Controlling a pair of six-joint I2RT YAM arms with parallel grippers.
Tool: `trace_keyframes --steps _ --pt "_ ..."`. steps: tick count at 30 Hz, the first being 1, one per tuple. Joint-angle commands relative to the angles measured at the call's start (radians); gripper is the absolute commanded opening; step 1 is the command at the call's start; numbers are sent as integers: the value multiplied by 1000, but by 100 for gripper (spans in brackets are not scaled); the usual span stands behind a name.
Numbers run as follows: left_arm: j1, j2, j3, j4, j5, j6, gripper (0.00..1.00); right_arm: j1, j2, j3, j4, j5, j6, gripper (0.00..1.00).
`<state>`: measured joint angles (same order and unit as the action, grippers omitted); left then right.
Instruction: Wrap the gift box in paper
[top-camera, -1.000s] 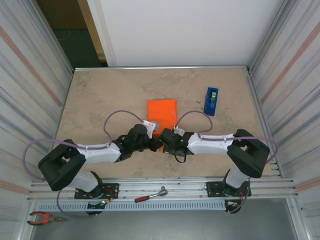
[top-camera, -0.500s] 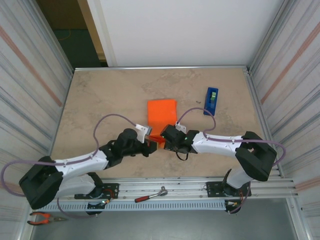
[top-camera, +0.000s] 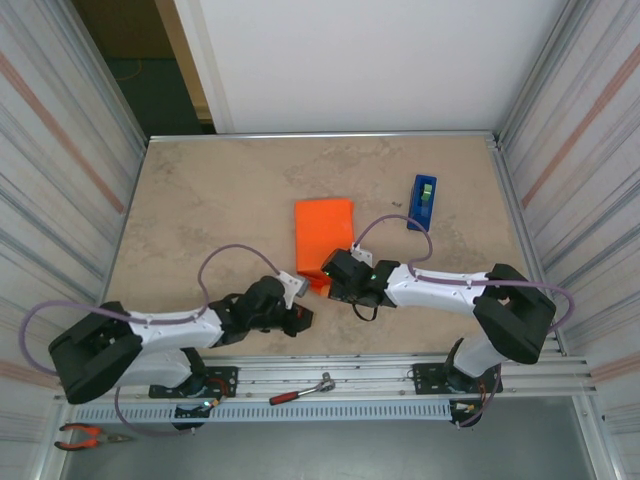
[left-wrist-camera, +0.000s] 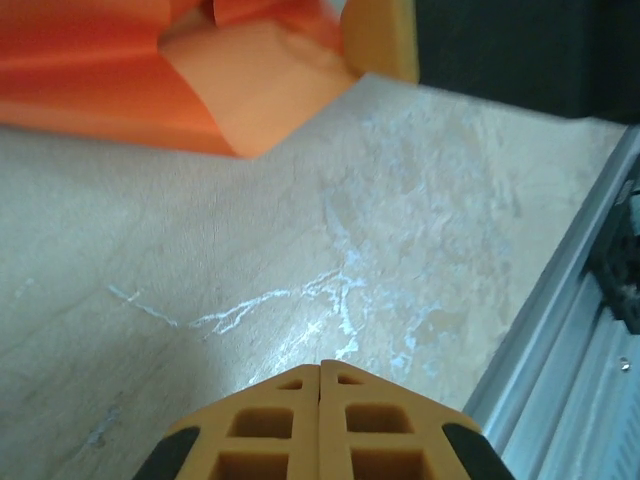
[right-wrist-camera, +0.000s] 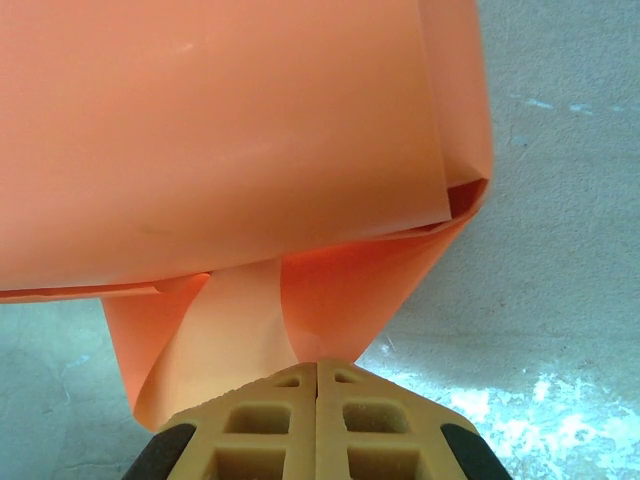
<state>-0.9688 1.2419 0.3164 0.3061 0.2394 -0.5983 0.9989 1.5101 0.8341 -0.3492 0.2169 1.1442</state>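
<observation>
Left gripper (top-camera: 303, 318) back, off the paper (top-camera: 324, 232).

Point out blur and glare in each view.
Left wrist: paper at top soft-focused, tabletop sharp with bright streaks. Right wrist: paper close and slightly soft, bright glare patch on tabletop lower right. Top external: even light, sharp throughout.

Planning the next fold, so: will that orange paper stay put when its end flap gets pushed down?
Probably floppy and light: the paper bows in a smooth curve rather than lying flat. Its end flaps gape loosely, so a pushed flap likely springs back unless held or taped.
</observation>
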Motion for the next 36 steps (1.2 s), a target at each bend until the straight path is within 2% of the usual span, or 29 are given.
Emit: trace_keyframes --steps 1,9,21,22,23,27,33,36 --pt "-26 53 0 113 -45 21 0 -7 -28 -10 -20 18 -8 0" --pt "-64 198 39 214 -118 25 0 -9 -31 -6 -13 11 -9 0" --pt "-68 283 103 278 -407 31 0 -9 -34 -25 22 -20 -9 0" --pt "-68 287 101 292 -421 29 0 -11 -41 -30 25 -26 -10 3" --pt "-68 287 105 293 -430 29 0 -12 -51 -34 26 -27 -10 13" --pt "-68 286 124 277 -454 36 0 -17 -122 -68 31 -18 -10 33" --pt "-68 287 145 265 -469 38 0 -29 -224 -157 55 -8 -5 35" --pt "-68 283 154 257 -476 41 0 -28 -229 -210 132 -28 -27 28"
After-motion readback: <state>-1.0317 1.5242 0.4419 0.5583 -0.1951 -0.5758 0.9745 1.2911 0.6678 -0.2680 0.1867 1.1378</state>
